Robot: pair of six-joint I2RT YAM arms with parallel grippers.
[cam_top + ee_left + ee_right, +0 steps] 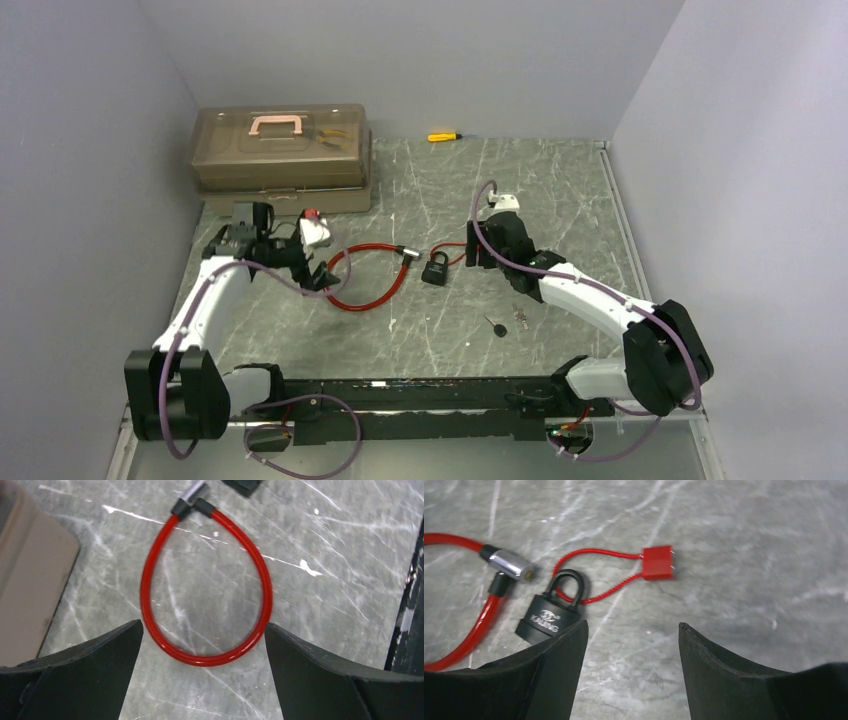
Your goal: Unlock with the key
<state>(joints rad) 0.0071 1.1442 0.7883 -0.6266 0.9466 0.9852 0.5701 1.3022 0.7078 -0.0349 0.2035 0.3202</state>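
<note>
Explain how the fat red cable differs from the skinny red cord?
The fat red cable is far thicker than the skinny red cord. The cable's wide loop ends in a silver tip; the cord's small loop ends in a flat red tag. Only the cord threads the shackle of the padlock. Both are red, lying on the table.

Even, soft, moderately bright light from above. White marble veins on grey tabletop (pixel 307 569). Weak shadows only. Slight blur in right wrist view, smearing on red tag (pixel 658 562).
</note>
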